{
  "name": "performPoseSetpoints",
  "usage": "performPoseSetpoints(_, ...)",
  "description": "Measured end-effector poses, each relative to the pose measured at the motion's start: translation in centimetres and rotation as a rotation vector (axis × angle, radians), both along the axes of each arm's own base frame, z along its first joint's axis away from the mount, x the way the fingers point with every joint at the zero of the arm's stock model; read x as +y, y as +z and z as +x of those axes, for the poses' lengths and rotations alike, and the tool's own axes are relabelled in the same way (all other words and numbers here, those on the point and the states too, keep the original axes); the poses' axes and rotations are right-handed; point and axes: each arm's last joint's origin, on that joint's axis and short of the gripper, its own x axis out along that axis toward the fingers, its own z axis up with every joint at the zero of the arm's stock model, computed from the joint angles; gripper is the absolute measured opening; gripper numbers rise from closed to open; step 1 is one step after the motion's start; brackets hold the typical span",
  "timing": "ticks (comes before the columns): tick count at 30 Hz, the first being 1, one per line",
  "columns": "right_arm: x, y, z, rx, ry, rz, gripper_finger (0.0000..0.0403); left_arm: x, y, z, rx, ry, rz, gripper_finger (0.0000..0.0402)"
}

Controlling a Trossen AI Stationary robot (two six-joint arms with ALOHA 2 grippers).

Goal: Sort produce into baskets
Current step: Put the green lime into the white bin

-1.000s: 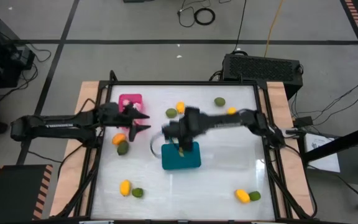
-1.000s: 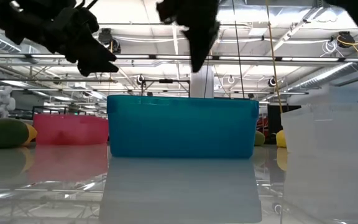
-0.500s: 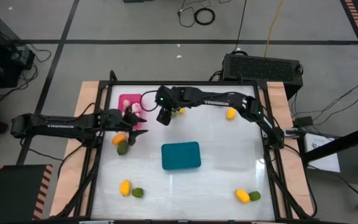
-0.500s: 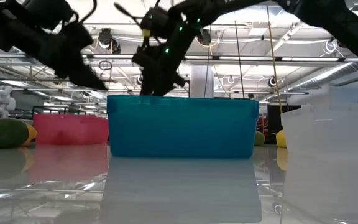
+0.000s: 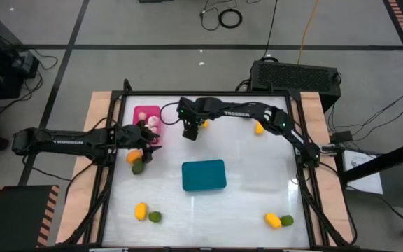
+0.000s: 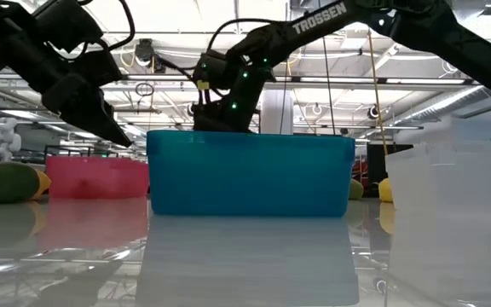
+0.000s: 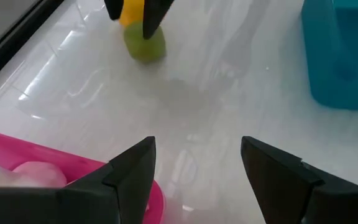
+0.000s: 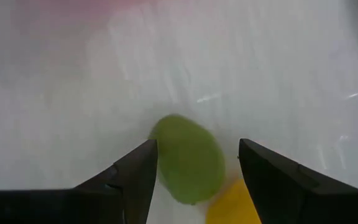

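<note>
My right gripper [image 5: 189, 133] is open and reaches far across the table, low over a round green fruit [image 8: 188, 158]. Its fingers stand on either side of the fruit without touching it. A yellow fruit [image 8: 234, 208] lies against the green one. My left gripper [image 5: 152, 136] is open and empty beside the pink basket [image 5: 145, 113], which holds pale garlic bulbs [image 7: 36, 173]. The teal basket [image 5: 203, 175] stands mid-table. The clear basket [image 6: 450, 179] shows faintly in the low view.
Yellow and green fruits lie in pairs near my left gripper [image 5: 136, 162], at the near left [image 5: 147, 213] and at the near right [image 5: 278, 220]. One yellow fruit [image 5: 259, 127] lies at the far right. The wooden table frame [image 5: 100, 140] borders the white top.
My right gripper has left its place above the teal basket. It has swung toward the table's far left and come down over the green fruit beside the pink basket. My left gripper has sunk a little by the pink basket.
</note>
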Motion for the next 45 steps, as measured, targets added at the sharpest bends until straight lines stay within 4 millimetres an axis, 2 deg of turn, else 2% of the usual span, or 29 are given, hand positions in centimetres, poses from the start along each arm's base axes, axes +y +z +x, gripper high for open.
performPoseSetpoints(6,0.0,-0.5,0.2,-0.01,0.015,0.034,0.0219,0.0,0.0,0.0,0.0,0.0,0.0,0.0244)
performPoseSetpoints(12,0.0,-2.9,0.5,0.035,-0.003,0.054,0.0219,0.0,0.0,0.0,0.0,-0.003,-0.003,0.0244)
performPoseSetpoints(21,0.4,-3.2,0.3,0.083,-0.029,0.05,0.0218,0.0,0.0,0.0,0.0,-0.004,-0.002,0.0244)
performPoseSetpoints(27,0.5,-3.3,-0.1,0.123,-0.059,0.072,0.019,0.0,0.0,0.0,0.001,-0.004,-0.002,0.0244)
performPoseSetpoints(33,0.9,-2.3,-0.1,0.141,-0.073,0.087,0.0156,0.0,0.0,0.0,0.001,-0.004,-0.002,0.0244)
performPoseSetpoints(37,1.7,-0.5,0.0,0.155,-0.067,0.095,0.0151,0.0,0.0,0.0,0.001,-0.004,-0.002,0.0244)
performPoseSetpoints(45,5.6,3.6,-1.0,0.307,0.005,0.164,0.0156,0.0,0.0,0.0,0.003,-0.004,-0.002,0.0244)
